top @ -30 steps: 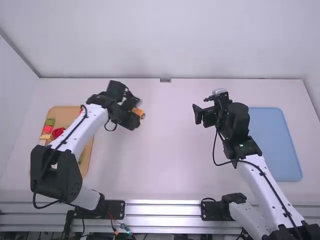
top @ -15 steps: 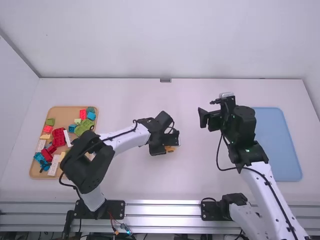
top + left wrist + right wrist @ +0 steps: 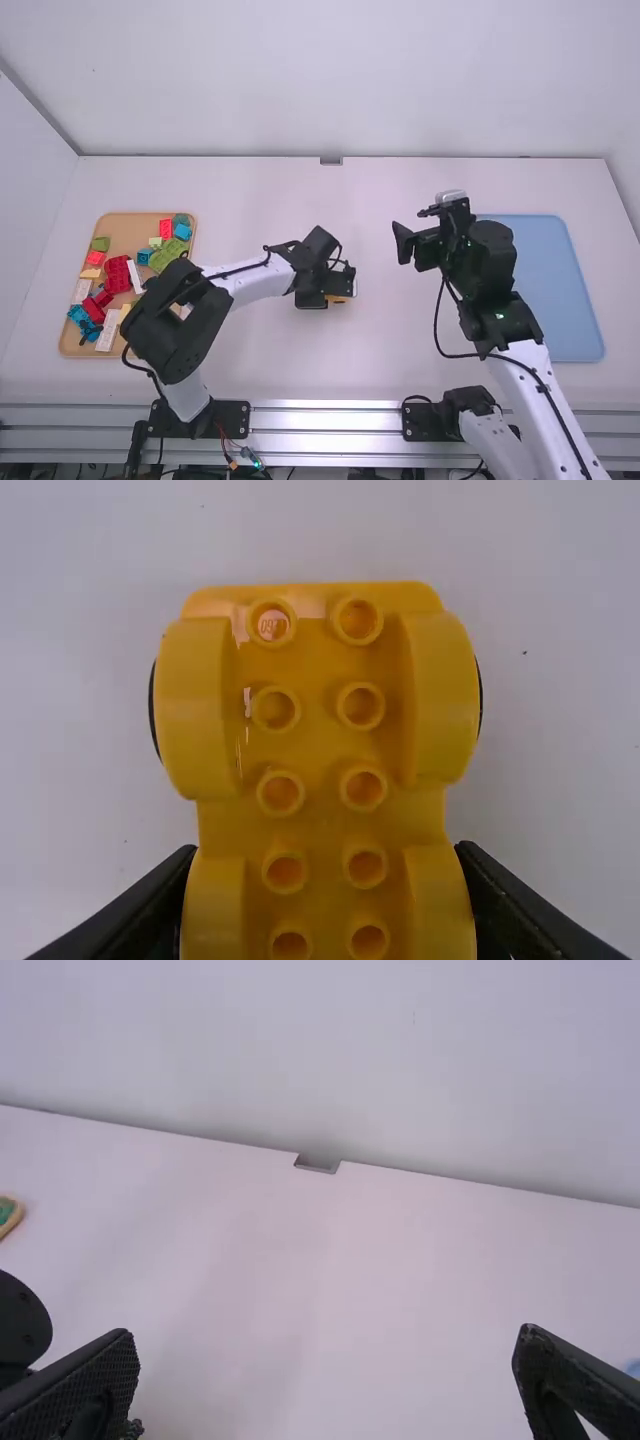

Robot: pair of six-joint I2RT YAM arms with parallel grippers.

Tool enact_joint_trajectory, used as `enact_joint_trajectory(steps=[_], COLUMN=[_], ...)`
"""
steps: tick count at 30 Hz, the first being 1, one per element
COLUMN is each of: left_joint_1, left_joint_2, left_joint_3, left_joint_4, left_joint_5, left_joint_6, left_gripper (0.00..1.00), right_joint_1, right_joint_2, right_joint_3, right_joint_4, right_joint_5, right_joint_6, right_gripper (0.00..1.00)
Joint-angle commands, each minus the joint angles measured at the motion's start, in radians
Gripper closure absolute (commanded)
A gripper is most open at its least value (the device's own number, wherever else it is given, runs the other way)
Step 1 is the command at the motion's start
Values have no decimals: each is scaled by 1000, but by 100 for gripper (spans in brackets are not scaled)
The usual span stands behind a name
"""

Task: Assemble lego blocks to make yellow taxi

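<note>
I have my left gripper [image 3: 340, 290] near the middle of the high view, low over the white table [image 3: 260, 200], clamped on the sides of the yellow car base [image 3: 320, 740]; in the left wrist view its studs face me. My right gripper [image 3: 415, 226] hangs right of centre in the high view, fingers spread wide with nothing between them. At the frame's left I see loose coloured blocks [image 3: 118, 275] in a wooden tray [image 3: 125, 232]; a blue tray [image 3: 550, 300] lies at the right.
</note>
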Motion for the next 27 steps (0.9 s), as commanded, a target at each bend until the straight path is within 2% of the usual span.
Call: enact_joint_trajectory(steps=[1, 6, 8, 18, 24, 27], left_joint_1=[37, 101, 122, 125, 125, 110], left_joint_2=[8, 8, 8, 66, 101, 121], left_joint_3=[-3, 27, 45, 61, 87, 93], left_joint_4=[10, -27, -78, -53, -42, -44], left_joint_5=[56, 204, 251, 280, 277, 272], left_joint_6=[19, 82, 105, 106, 65, 55], left_gripper=[93, 89, 83, 84, 81, 74], right_joint_1=[0, 2, 0, 0, 0, 2], right_joint_2=[16, 34, 42, 68, 70, 70], right_joint_3=[36, 36, 36, 36, 36, 36], right_joint_4=[12, 24, 27, 51, 55, 55], right_joint_5=[-5, -5, -4, -4, -5, -5], right_joint_6=[3, 3, 3, 10, 10, 10], right_gripper=[1, 1, 1, 1, 1, 1])
